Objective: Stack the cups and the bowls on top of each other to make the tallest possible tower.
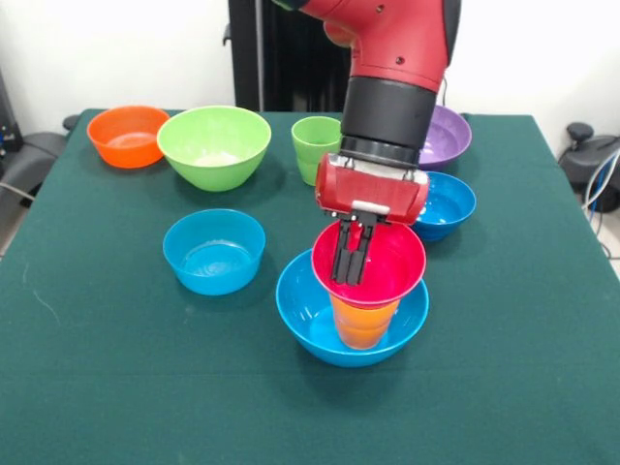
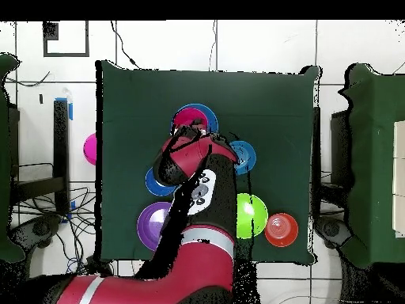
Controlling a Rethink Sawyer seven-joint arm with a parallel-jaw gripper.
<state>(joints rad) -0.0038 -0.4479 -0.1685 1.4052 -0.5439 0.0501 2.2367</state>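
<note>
A tower stands at the table's near middle: a large blue bowl [image 1: 310, 315] holds the orange-yellow cup [image 1: 363, 325], and the small pink-red bowl [image 1: 387, 257] sits tilted on that cup. My gripper [image 1: 350, 276] reaches down into the pink-red bowl, its black fingers [image 1: 341, 254] close together on the bowl's wall. In the overhead view the pink-red bowl [image 2: 190, 120] lies over the large blue bowl [image 2: 210, 119], just beyond my arm. The light green cup [image 1: 314, 147] stands alone behind my gripper.
A small blue bowl [image 1: 213, 252] sits left of the tower, and another [image 1: 450, 205] to its right behind. The lime green bowl [image 1: 214, 145], orange bowl [image 1: 127, 136] and purple bowl [image 1: 450, 136] line the far side.
</note>
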